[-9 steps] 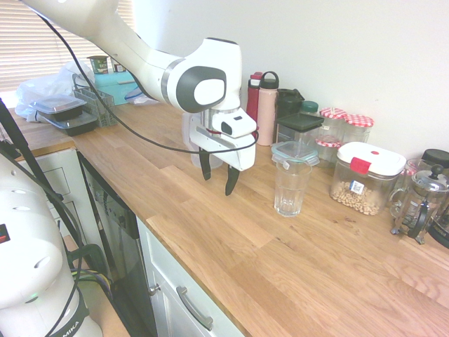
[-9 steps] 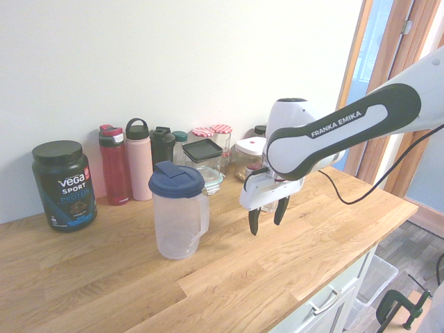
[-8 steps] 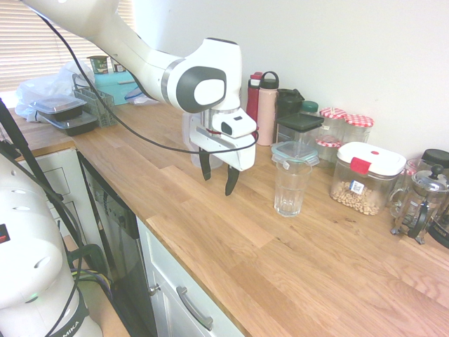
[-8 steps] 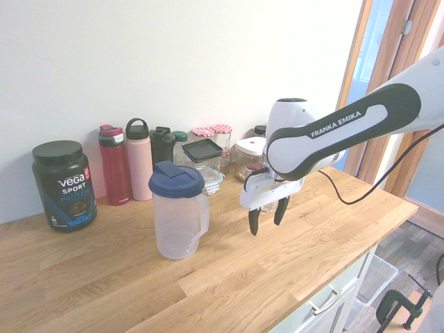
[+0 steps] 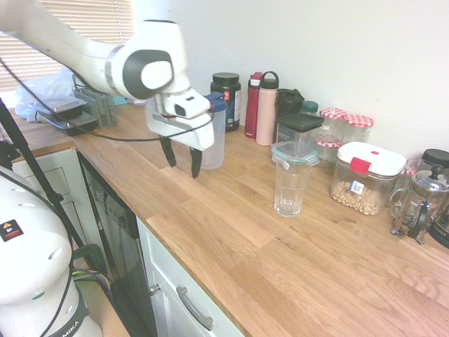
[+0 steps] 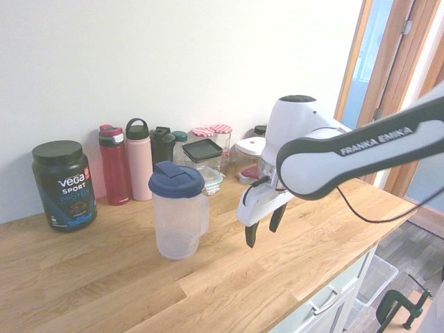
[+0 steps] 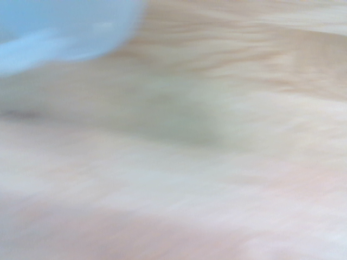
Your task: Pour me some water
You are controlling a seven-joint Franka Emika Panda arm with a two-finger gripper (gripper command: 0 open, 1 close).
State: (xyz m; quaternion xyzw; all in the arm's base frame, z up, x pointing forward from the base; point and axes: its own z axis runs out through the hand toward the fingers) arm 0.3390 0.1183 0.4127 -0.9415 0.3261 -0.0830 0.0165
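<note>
- The gripper (image 5: 184, 158) hangs above the wooden counter (image 5: 231, 232) pointing straight down, its two dark fingers (image 6: 249, 236) spread apart with nothing between them
- The task's thing, a clear plastic pitcher (image 6: 178, 218) with a dark blue lid (image 6: 176, 180), stands upright on the counter; in the second exterior view it sits just left of the gripper, apart from it, with its handle (image 6: 205, 215) turned toward the gripper
- The empty drinking glass (image 5: 291, 187) that should receive the water stands further right along the counter in the first exterior view, near the lidded containers (image 5: 366, 177), well apart from the pitcher
- The step in hand looks like the approach for a grasp on the pitcher; nothing is held yet
- To do it well, I judge the open fingers should straddle the handle, or the rim by the handle, before closing, not push against the wall, since a light pitcher could slide or tip
- Taking it high on the handle should make the later tilt easier to control
- The bottles (image 6: 138, 168) and the protein tub (image 6: 63, 184) stand behind the pitcher by the wall, so coming in from the near side keeps clear of them
- The wrist view is too blurred to judge alignment; only a pale blue shape (image 7: 59, 27) shows
</note>
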